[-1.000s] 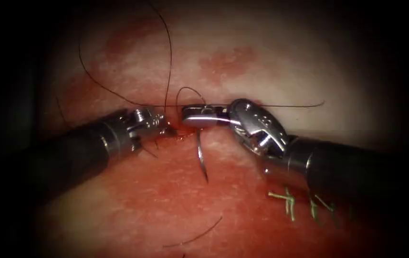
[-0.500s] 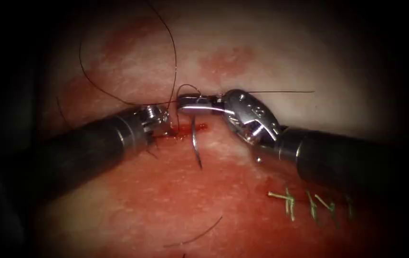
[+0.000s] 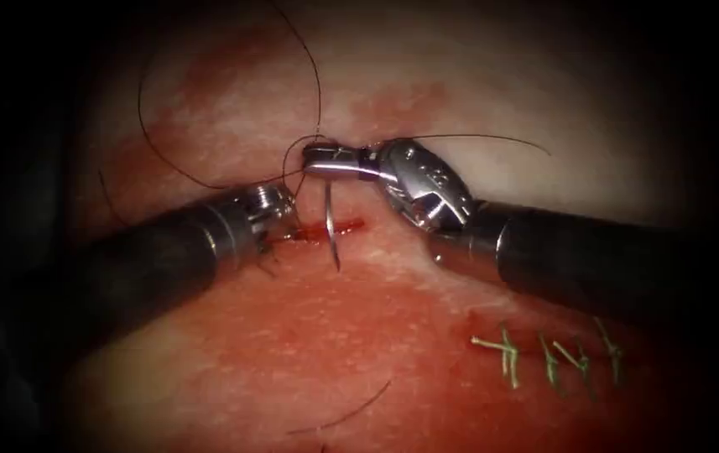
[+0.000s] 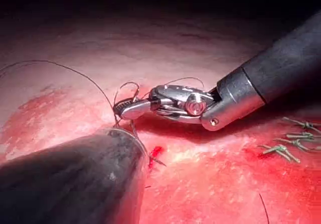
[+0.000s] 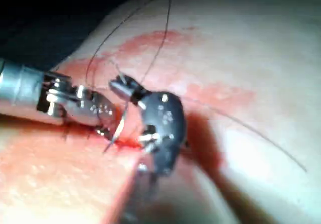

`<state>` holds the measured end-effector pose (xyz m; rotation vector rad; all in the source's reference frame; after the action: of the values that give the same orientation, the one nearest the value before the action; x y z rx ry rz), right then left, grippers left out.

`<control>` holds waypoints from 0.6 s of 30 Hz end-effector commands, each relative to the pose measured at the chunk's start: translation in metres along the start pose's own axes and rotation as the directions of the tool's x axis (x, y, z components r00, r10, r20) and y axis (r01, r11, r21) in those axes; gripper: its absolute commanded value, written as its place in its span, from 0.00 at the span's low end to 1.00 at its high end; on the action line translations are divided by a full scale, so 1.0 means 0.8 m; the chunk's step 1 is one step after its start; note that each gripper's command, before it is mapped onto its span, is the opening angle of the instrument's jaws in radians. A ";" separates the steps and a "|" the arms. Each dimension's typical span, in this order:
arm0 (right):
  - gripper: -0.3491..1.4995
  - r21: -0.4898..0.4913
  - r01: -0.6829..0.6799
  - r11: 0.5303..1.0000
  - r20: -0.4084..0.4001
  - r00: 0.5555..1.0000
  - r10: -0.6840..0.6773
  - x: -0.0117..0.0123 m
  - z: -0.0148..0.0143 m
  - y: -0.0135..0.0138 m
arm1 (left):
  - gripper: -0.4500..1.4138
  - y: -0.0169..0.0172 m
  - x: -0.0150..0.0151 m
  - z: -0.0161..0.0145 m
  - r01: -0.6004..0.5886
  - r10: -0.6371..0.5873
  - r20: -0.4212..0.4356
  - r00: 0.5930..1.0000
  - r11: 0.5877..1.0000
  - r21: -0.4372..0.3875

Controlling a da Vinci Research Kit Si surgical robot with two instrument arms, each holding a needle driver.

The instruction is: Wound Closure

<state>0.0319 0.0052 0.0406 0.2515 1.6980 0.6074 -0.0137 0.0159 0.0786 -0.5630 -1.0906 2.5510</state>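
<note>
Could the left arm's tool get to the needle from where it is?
Probably yes. The needle hangs from the right tool, held near its thread end, its point above the tissue at the cut. The left tool sits beside it with nothing solid between, just thread.

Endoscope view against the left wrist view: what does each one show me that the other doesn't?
Endoscope view: the left hand at the left end of the cut, what it holds hidden, and the needle as a full curve hanging clear of the tissue. Left wrist view: the right hand side-on, past the left arm's dark shaft. Both: the right hand shut on the needle near its thread end, the thread, the green stitches.
</note>
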 end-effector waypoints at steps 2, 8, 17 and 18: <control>0.00 -0.024 0.017 1.000 0.002 1.000 -0.016 -0.0020 0.0021 0.0019 | 0.01 0.0012 0.0010 0.0004 -0.014 0.014 -0.005 1.000 1.000 0.008; 0.00 -0.045 0.040 0.998 0.004 0.999 -0.040 -0.0035 0.0039 0.0029 | 0.02 0.0027 0.0008 0.0003 -0.023 0.023 -0.020 1.000 0.999 0.024; 0.00 -0.032 0.064 0.997 0.002 0.998 -0.064 -0.0060 0.0031 0.0015 | 0.02 0.0038 0.0007 -0.0006 -0.024 0.026 -0.030 0.999 0.999 0.039; 0.00 -0.031 0.071 0.997 0.002 0.997 -0.071 -0.0062 0.0028 0.0010 | 0.02 0.0040 0.0007 -0.0010 -0.023 0.025 -0.036 0.999 0.999 0.040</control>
<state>0.0343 0.0038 0.0445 0.1642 1.6864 0.5681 -0.0137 0.0142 0.0749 -0.6125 -1.0247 2.5667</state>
